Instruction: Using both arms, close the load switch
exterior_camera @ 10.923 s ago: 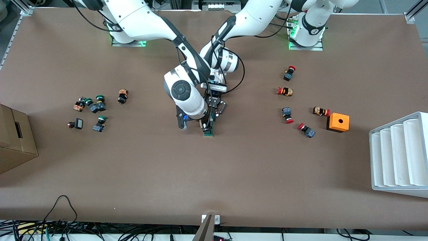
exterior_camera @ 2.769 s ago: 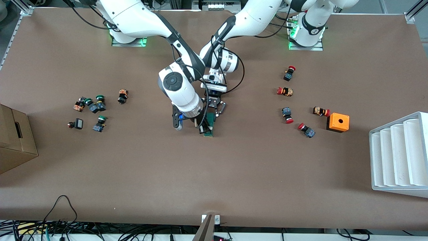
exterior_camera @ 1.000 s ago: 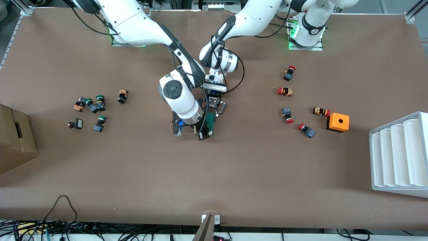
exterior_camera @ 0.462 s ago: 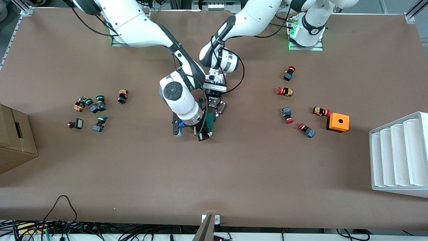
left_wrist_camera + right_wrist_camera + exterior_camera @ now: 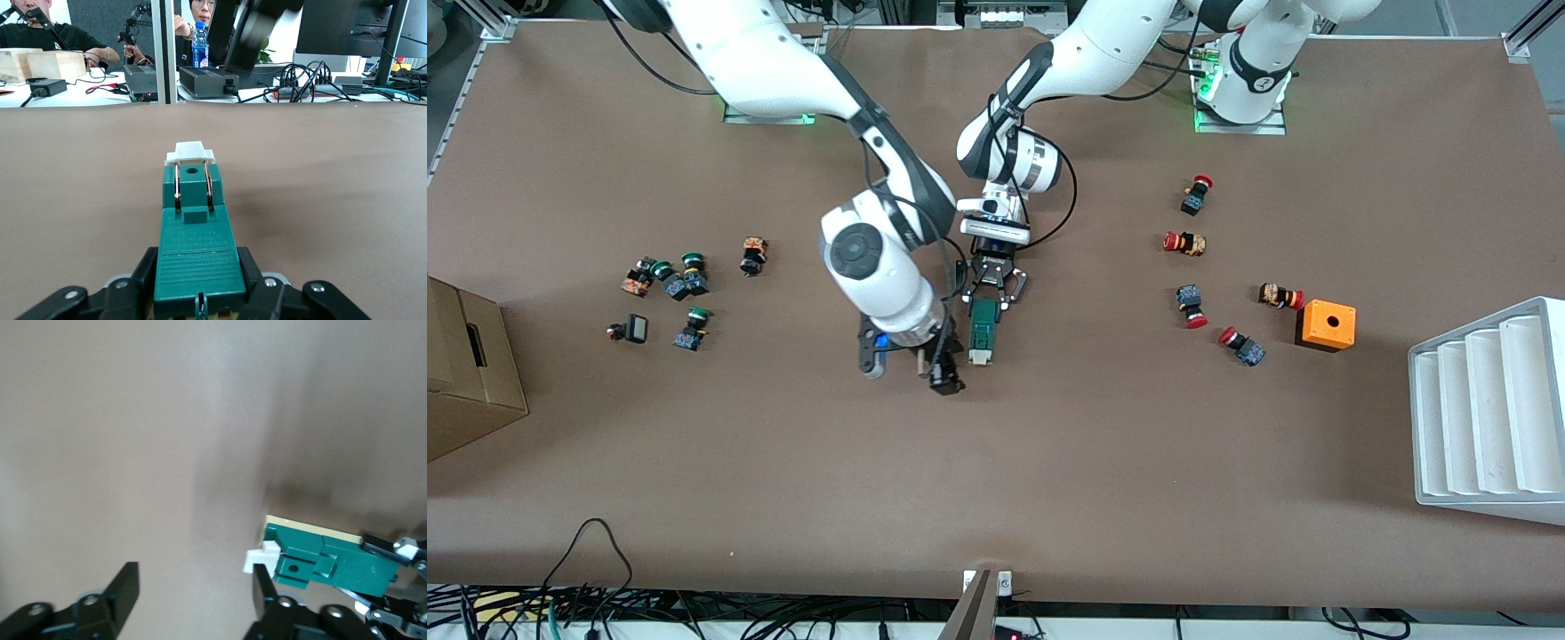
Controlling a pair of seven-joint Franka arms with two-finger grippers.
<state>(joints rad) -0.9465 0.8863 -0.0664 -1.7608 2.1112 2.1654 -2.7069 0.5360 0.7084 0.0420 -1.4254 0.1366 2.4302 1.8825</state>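
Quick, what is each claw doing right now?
Left gripper: shut on the load switch.
Right gripper: open, holding nothing, beside the switch.

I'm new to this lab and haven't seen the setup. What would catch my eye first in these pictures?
Mid-table, the left gripper is shut on the dark-green load switch. Beside it the right gripper hangs open, clear of the switch. An orange box stands toward the left arm's end.

Dark-green load switch (image 5: 983, 334) flat mid-table; white end toward front camera

Load switch (image 5: 982, 333) on table (image 5: 1049, 462), between button clusters.
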